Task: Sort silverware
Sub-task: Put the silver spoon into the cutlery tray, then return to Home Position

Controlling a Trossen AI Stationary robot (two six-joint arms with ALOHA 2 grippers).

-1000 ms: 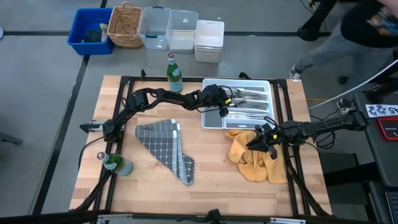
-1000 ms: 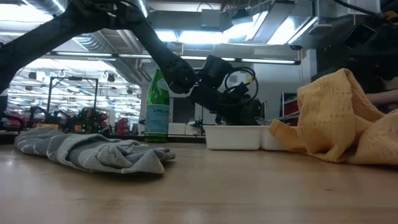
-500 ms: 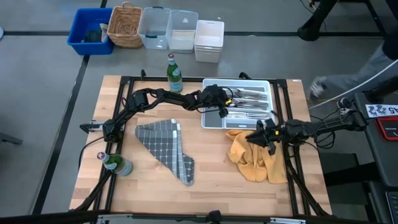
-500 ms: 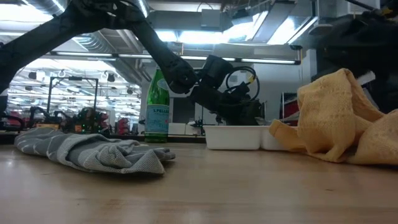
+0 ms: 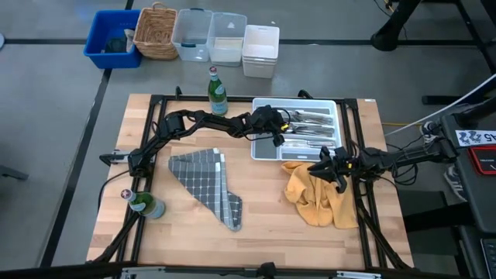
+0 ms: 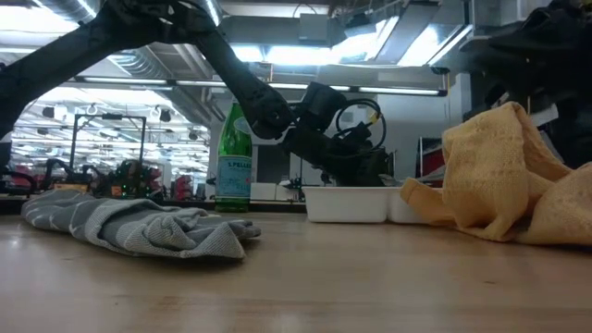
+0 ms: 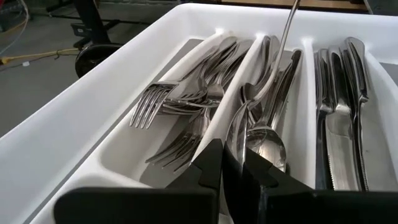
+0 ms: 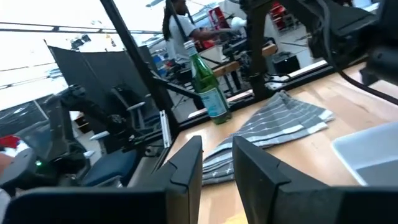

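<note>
The silverware lies in a white compartmented tray [image 5: 335,105] at the table's far right. In the left wrist view, forks [image 7: 186,99], spoons [image 7: 267,137] and knives [image 7: 339,118] lie in separate compartments. My left gripper [image 5: 274,132] [image 7: 231,171] is over the tray's near left part, shut on a spoon [image 7: 277,62]. My right gripper [image 5: 318,169] [image 8: 214,165] is open and empty, well above a crumpled yellow cloth [image 5: 319,198] in front of the tray. My left gripper pinches the spoon between its two fingers at the bowl end [image 7: 239,140]; the fingers themselves hide the exact place. The handle [image 7: 287,31] rises forward and up past the tray's far wall, over the spoon compartment. The spoon's bowl end is low among the other spoons.
A folded grey checked cloth [image 5: 208,182] lies at mid table. A green bottle [image 5: 217,91] stands by the tray's far left corner, and another bottle [image 5: 144,204] stands at the near left. Bins and a basket [image 5: 159,31] stand on the floor beyond the far edge.
My right gripper has gone a little toward the table's far edge, over the yellow cloth. A person beyond the table's far right corner has walked mostly out of the high view.
</note>
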